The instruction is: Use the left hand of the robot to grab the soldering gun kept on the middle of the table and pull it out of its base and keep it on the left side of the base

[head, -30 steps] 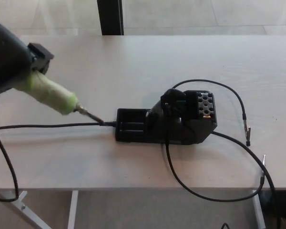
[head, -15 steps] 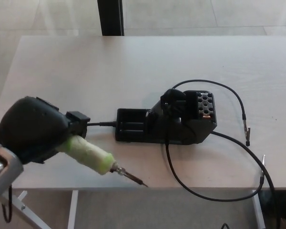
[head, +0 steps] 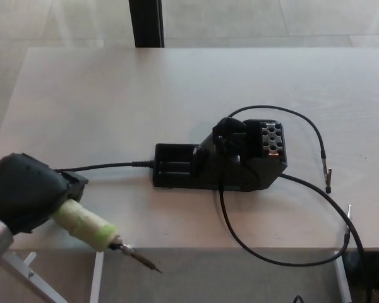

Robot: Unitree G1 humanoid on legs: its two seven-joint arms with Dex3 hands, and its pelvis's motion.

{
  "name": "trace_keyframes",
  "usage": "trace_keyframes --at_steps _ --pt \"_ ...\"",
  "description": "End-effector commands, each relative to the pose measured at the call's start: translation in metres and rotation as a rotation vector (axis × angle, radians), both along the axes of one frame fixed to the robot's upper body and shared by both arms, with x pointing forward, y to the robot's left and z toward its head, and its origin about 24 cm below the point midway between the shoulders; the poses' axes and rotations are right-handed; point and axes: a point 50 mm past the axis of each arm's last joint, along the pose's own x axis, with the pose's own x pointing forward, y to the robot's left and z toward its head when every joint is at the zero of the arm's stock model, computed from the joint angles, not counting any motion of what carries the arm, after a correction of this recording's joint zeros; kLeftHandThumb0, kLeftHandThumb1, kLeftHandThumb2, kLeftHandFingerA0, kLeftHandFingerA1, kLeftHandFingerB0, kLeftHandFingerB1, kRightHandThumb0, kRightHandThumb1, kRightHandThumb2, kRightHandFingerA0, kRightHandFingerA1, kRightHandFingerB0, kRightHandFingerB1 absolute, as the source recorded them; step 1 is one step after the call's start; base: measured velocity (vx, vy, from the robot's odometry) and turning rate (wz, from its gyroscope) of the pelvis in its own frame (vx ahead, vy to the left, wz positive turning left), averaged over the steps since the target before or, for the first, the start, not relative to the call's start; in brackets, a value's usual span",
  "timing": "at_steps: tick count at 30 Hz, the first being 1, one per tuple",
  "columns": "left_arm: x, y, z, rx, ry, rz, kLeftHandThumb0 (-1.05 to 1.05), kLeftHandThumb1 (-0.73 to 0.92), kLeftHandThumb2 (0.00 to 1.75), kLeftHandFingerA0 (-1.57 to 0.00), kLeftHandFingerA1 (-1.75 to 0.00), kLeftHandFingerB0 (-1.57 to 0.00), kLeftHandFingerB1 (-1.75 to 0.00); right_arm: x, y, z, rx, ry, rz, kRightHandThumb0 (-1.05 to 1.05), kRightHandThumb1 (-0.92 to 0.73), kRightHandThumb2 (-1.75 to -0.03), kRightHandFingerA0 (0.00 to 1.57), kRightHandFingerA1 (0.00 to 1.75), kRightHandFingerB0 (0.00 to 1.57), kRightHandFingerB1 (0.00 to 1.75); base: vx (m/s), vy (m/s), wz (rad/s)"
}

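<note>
One left hand (head: 22, 201) grips the soldering gun (head: 88, 226), left of the base (head: 218, 159).

Left hand (head: 22, 199): bulky, rounded black shell with a matte, slightly textured surface
Shell edge: a squared black block juts out on the side facing the counter's middle
Wrist: a pale grey metal bracket shows beneath the shell

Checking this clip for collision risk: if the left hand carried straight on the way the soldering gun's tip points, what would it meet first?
Probably nothing: the left hand aims the soldering gun past the table front edge; depth is unclear.
</note>
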Motion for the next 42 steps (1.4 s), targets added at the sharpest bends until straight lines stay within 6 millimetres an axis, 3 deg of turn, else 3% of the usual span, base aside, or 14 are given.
trace_keyframes --at_steps 1,5,8,13,20,21,23,24,26,31,33,34,38,42 --pt "0.012 0.026 0.009 -0.03 -0.004 0.178 -0.2 0.72 0.92 -0.94 -1.75 -0.77 -1.36 -0.002 -0.001 0.0 -0.005 -0.005 0.003 -1.05 -0.61 -1.05 0.72 0.65 0.48 0.45 0.0 0.0 0.0" --pt "0.012 0.032 0.001 -0.081 0.024 0.235 -0.12 0.63 0.99 -1.13 -1.74 -0.74 -1.37 -0.002 -0.001 0.0 0.001 -0.006 0.0 -1.05 -0.6 -1.06 0.73 0.67 0.46 0.44 0.0 0.0 0.0" --pt "0.012 0.035 -0.012 -0.132 0.093 0.39 -0.22 0.78 0.82 -0.85 -1.75 -0.72 -1.25 -0.003 -0.001 0.0 0.004 -0.006 0.001 -1.05 -0.59 -1.05 0.72 0.68 0.48 0.45 0.0 0.0 0.0" --pt "0.008 0.037 -0.029 -0.214 0.13 0.469 -0.25 0.75 0.86 -0.86 -1.56 -0.78 -1.01 -0.003 -0.001 -0.001 0.005 -0.008 -0.002 -1.05 -0.59 -1.05 0.73 0.68 0.49 0.45 0.0 0.0 0.0" --pt "0.002 0.018 -0.042 -0.264 0.196 0.444 -0.22 0.72 0.93 -0.9 -1.75 -0.71 -1.36 -0.005 0.0 -0.002 0.008 -0.006 -0.002 -1.05 -0.58 -1.03 0.72 0.67 0.51 0.45 0.0 0.0 0.0" --pt "0.001 0.014 -0.042 -0.249 0.217 0.426 -0.29 0.74 0.79 -0.82 -1.56 -0.54 -0.86 -0.005 0.0 -0.002 0.008 -0.006 -0.003 -1.05 -0.57 -1.03 0.73 0.68 0.51 0.45 0.0 0.0 0.0" --pt "0.001 0.008 -0.042 -0.233 0.258 0.404 -0.37 0.7 0.74 -0.7 -1.43 -0.25 -0.58 -0.005 0.0 -0.002 0.005 0.001 0.004 -1.05 -0.57 -1.04 0.72 0.67 0.49 0.45 0.0 0.0 0.0" --pt "0.001 0.006 -0.041 -0.225 0.328 0.425 -0.45 0.73 0.62 -0.24 -0.99 -0.08 -0.36 -0.005 0.0 -0.002 0.007 0.001 0.002 -1.05 -0.55 -1.05 0.72 0.67 0.5 0.45 0.0 0.0 0.0" --pt "0.002 0.001 -0.038 -0.169 0.407 0.429 -0.55 0.64 0.59 0.0 0.0 0.0 0.0 -0.004 -0.001 0.0 0.009 -0.006 0.001 -1.05 -0.52 -1.1 0.72 0.66 0.45 0.44 0.0 0.0 0.0" --pt "0.001 -0.004 -0.035 -0.092 0.436 0.395 -0.6 0.56 0.76 0.0 0.0 0.0 0.0 -0.002 -0.002 0.001 0.003 -0.003 0.001 -1.05 -0.54 -1.08 0.71 0.65 0.45 0.43 0.0 0.0 0.0" --pt "0.002 -0.005 -0.032 -0.033 0.43 0.364 -0.75 0.43 0.77 0.0 -0.24 0.0 0.0 -0.002 -0.002 0.003 -0.005 -0.015 0.009 -1.05 -0.6 -1.03 0.72 0.67 0.47 0.44 0.0 0.0 0.0" --pt "0.001 -0.005 -0.032 -0.032 0.43 0.361 -0.62 0.69 0.6 0.0 0.0 0.0 0.0 -0.002 -0.002 0.003 -0.002 -0.018 0.005 -1.05 -0.6 -1.03 0.71 0.67 0.47 0.44 0.0 0.0 0.0" --pt "0.002 -0.006 -0.026 0.023 0.435 0.332 -0.68 0.61 0.78 0.0 0.0 0.0 0.0 -0.002 -0.002 0.003 0.0 -0.022 0.005 -1.05 -0.63 -1.0 0.71 0.67 0.4 0.41 0.0 0.0 0.0" --pt "0.004 -0.009 -0.019 0.043 0.477 0.318 -0.72 0.73 0.62 0.0 0.0 0.0 0.0 -0.002 -0.002 0.004 -0.004 -0.023 0.003 -1.05 -0.64 -0.99 0.7 0.67 0.4 0.41 0.0 0.0 0.0"
